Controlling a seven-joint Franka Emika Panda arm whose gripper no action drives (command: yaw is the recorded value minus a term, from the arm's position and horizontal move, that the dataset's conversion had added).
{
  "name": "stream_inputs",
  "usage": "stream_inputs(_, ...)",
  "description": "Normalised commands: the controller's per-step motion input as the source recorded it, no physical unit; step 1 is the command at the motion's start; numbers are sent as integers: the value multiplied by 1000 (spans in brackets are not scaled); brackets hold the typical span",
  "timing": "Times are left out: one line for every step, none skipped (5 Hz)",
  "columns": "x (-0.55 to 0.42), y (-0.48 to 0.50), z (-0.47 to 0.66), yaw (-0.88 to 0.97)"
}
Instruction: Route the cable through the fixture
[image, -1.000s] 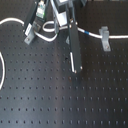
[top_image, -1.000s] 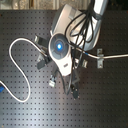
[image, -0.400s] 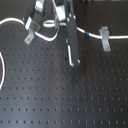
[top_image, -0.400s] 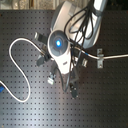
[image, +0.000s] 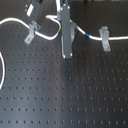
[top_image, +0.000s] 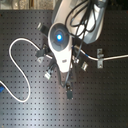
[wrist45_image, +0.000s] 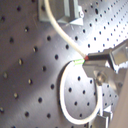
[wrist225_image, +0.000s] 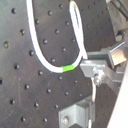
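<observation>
Seeing gripper (wrist225_image: 86, 66) clamped on cable (wrist225_image: 44, 56) right beside green band (wrist225_image: 67, 66); cable loops over pegboard (wrist225_image: 30, 95), grey fixture (wrist225_image: 75, 115) near gripper, apart from cable.

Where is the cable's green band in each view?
First exterior view: green band on the cable, beside the claw.
Second exterior view: not visible, hidden under the arm.
First wrist view: green band at the claw's tip.
Second wrist view: green band beside the claw.
Shared landmark: the claw.

Bare pegboard (image: 75, 95) well below the clips (image: 105, 37)
</observation>
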Motion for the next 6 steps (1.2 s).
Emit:
stream_inputs(401,-9,-190,374)
stream_inputs(164,-6,-237,657)
stream_inputs(0,-32,-260,911)
stream_inputs(-11,3,-283,998)
stream_inputs(-11,5,-257,998)
stream_inputs(-44,119,-396,883)
